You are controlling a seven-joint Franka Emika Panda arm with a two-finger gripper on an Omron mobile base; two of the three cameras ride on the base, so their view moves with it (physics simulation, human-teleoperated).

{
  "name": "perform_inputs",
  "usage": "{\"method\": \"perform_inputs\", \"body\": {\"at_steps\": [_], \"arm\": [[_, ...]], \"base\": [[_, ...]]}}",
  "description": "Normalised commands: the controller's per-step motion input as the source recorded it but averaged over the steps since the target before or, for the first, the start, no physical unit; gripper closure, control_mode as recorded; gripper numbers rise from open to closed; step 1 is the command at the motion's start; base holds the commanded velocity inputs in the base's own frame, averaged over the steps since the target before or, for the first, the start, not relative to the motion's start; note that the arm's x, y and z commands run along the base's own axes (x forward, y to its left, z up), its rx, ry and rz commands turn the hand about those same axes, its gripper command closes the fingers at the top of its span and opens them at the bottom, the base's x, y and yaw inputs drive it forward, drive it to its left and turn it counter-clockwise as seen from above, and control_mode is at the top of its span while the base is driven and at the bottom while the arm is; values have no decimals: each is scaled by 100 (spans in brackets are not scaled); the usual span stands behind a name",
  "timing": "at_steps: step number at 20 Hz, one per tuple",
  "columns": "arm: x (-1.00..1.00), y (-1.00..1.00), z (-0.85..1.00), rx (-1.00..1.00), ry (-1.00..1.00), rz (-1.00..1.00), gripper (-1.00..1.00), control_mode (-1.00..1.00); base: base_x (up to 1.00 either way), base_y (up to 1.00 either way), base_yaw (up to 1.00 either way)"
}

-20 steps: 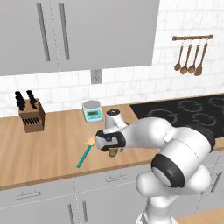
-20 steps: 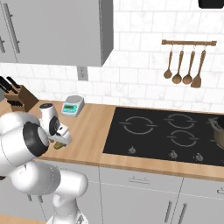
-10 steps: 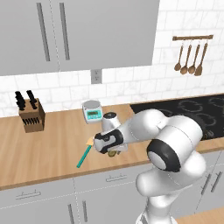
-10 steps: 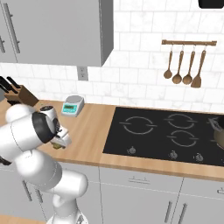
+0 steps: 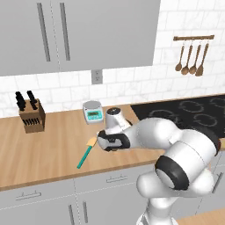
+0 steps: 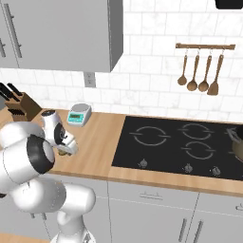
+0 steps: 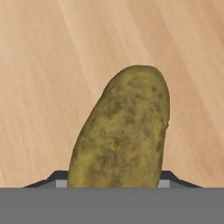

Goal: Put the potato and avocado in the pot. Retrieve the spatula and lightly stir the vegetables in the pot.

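Observation:
The potato (image 7: pixel 122 131), brown-green and oblong, is held just above the wooden counter (image 5: pixel 52 149) between my fingertips (image 7: pixel 61 183), which press its two sides. My gripper (image 5: pixel 112 146) points down at the counter's front part, shut on the potato (image 6: pixel 63 153), of which little shows under the hand. The spatula (image 5: pixel 85 153), with its teal handle and tan blade, lies on the counter just left of the hand. At the far right edge of the right base view sits the pot (image 6: pixel 237 146) on the hob. The avocado is out of view.
A kitchen scale (image 5: pixel 93 111) stands behind the hand and a knife block (image 5: pixel 31 116) at the far left by the wall. The black hob (image 6: pixel 180 144) lies to the right. Wooden spoons and a wooden spatula (image 6: pixel 201 71) hang on the wall rail.
The jaws have closed in from wide open onto the potato. The hand has risen slightly with it, and the arm's elbow has swung.

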Motion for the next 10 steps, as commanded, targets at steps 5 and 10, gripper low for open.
{"method": "perform_inputs", "body": {"at_steps": [5, 10], "arm": [[-31, -90, 100, 6, -21, -1, 100, -100], [-9, -77, 100, 8, -2, -2, 100, -100]], "base": [[0, 0, 0], [0, 0, 0]]}}
